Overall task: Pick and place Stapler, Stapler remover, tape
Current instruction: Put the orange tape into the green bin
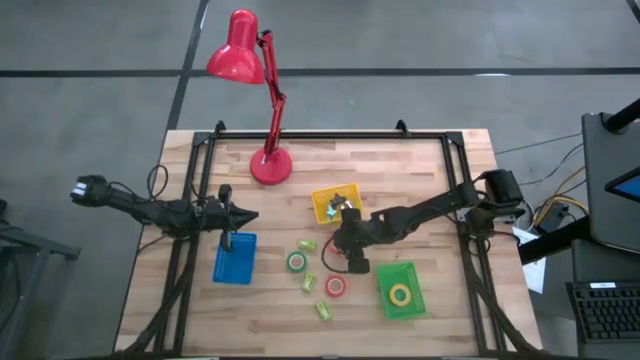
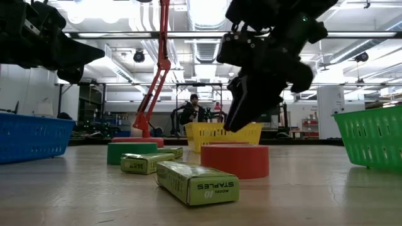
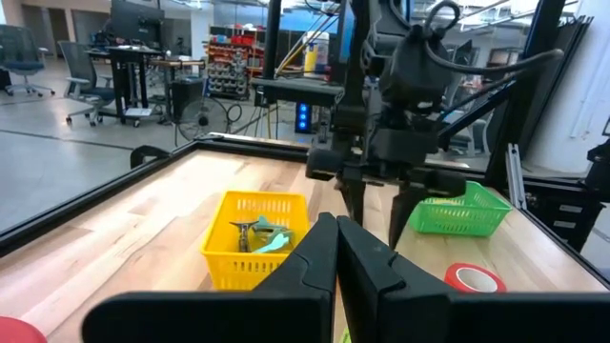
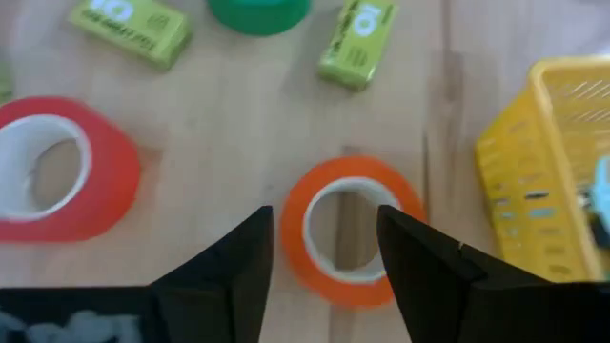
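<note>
My right gripper (image 1: 348,250) (image 4: 326,217) hangs open above the orange tape roll (image 4: 348,286), which lies flat on the table; one finger stands over the roll's outer edge and the other over its ring, touching nothing. The red tape roll (image 4: 57,167) (image 1: 336,286) and the green tape roll (image 1: 297,262) lie flat nearby. The yellow tape roll (image 1: 400,294) lies in the green basket (image 1: 382,300). Stapler removers (image 3: 262,233) sit in the yellow basket (image 1: 322,196). My left gripper (image 1: 245,215) (image 3: 335,233) is shut, held high just beyond the blue basket (image 1: 233,262). No stapler shows.
Several lime-green staple boxes (image 1: 309,282) (image 2: 198,182) lie among the tape rolls. A red desk lamp (image 1: 270,165) stands at the table's far side. A black frame (image 1: 195,200) borders the table. A person (image 2: 188,113) sits in the room behind.
</note>
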Controlling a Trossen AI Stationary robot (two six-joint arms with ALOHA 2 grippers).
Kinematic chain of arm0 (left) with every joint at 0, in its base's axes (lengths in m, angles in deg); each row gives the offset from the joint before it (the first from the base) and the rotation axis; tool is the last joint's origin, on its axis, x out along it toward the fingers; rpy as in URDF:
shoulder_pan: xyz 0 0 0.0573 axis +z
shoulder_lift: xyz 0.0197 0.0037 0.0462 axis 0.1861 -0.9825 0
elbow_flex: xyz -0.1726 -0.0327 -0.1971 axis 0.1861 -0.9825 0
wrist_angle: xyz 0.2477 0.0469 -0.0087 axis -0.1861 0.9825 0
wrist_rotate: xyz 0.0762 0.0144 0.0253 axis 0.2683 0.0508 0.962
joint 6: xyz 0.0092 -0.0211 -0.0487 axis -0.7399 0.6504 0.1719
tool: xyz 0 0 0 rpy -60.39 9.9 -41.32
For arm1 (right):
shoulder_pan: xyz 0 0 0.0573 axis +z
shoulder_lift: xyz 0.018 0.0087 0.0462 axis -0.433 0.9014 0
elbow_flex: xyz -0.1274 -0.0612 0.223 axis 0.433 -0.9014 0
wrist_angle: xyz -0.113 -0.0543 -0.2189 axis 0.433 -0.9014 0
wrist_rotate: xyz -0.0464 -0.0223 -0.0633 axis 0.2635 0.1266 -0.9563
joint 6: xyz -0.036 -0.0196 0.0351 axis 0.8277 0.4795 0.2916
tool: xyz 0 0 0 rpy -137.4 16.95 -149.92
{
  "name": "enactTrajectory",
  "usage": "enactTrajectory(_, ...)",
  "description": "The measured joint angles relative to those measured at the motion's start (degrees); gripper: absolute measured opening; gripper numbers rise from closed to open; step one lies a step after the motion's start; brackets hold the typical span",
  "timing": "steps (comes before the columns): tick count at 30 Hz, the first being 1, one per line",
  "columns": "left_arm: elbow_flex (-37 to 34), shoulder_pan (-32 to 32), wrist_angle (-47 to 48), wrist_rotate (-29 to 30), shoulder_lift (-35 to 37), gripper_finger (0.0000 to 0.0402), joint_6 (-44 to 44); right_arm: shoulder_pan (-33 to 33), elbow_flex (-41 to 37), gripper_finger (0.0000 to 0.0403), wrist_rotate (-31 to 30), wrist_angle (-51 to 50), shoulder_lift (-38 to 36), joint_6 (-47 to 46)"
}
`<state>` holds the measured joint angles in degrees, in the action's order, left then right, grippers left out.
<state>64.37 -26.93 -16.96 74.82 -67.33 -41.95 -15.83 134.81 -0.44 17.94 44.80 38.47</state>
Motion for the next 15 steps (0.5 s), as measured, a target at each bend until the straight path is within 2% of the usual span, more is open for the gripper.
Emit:
enactTrajectory(7,0.0,0.0,0.0,0.0,0.0,0.0010,0.0,0.2,0.5,0.0200,0.2,-0.3,2.9,0.0)
enactTrajectory(15,0.0,0.0,0.0,0.0,-0.2,0.0010,0.0,0.5,0.6,0.0181,0.7,-0.6,4.4,-0.2)
